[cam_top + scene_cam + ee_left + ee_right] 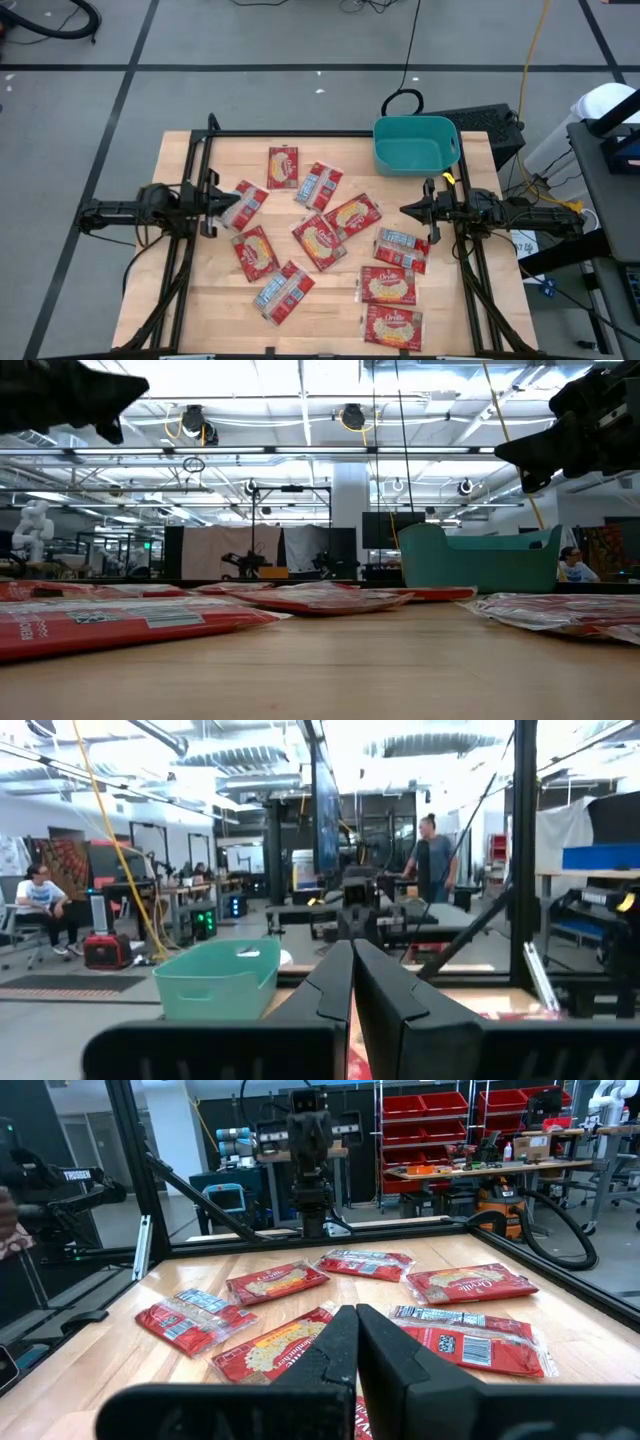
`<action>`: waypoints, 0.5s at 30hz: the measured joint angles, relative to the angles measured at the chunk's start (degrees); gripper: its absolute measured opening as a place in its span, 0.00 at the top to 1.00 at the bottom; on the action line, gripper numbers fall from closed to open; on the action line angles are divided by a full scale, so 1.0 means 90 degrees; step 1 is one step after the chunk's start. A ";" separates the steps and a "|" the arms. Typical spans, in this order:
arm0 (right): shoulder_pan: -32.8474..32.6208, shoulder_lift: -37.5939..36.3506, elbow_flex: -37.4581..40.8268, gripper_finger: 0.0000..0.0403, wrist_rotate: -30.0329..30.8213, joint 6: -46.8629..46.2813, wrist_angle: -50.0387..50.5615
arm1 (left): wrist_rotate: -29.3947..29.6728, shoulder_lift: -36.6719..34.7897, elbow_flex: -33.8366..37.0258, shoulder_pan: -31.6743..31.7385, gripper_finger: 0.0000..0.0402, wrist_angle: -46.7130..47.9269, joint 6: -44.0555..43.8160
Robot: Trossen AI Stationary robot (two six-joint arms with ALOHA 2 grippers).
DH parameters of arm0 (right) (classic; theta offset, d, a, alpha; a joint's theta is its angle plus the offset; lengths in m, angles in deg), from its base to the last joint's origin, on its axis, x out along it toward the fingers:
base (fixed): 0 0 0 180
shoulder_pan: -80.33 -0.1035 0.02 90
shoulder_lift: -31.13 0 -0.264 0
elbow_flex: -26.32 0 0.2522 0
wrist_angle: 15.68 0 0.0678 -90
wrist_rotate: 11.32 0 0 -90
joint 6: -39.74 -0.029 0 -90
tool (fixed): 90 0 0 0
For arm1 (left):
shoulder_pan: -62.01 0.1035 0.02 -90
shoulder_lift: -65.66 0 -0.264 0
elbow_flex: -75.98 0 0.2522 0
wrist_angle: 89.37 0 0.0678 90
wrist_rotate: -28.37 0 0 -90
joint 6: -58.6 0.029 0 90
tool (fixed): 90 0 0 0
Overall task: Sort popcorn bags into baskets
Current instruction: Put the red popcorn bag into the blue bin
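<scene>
From above, 10 red popcorn bags [320,238] lie scattered over the wooden table [200,310], from the centre down to the lower right of the frame. Some show the yellow popcorn picture, others the grey-white label panel. On the 2 lowest right ones a white brand word shows, too small to read with certainty. The teal basket [416,144] stands at the table's upper right, with no bag in it. The left gripper [222,200] is at the left edge, its fingers clenched and holding nothing, just beside 1 bag. The right gripper [408,211] is at the right edge below the basket, also pinched shut and bare.

At table height, the bags [130,620] lie flat across the foreground, and the basket [480,563] rises right of centre.

The left wrist view shows the basket [218,980] at lower left and people in the room behind.

In the right wrist view, bags [470,1283] fill the middle; their lettering stays unreadable.
</scene>
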 joint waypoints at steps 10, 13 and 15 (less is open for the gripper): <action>0.0002 0.0000 0.0002 1.00 0.0000 -0.0864 -0.0002 | 0.0289 0.0788 -0.1716 0.0002 0.95 0.1107 -0.0472; 0.0002 0.0000 0.0002 1.00 0.0000 -0.0878 -0.0005 | 0.0322 0.1251 -0.2532 0.0002 0.95 0.1844 -0.0489; 0.0002 0.0000 0.0001 1.00 0.0000 -0.0881 -0.0025 | 0.0473 0.1586 -0.3127 0.0002 0.95 0.2389 -0.0686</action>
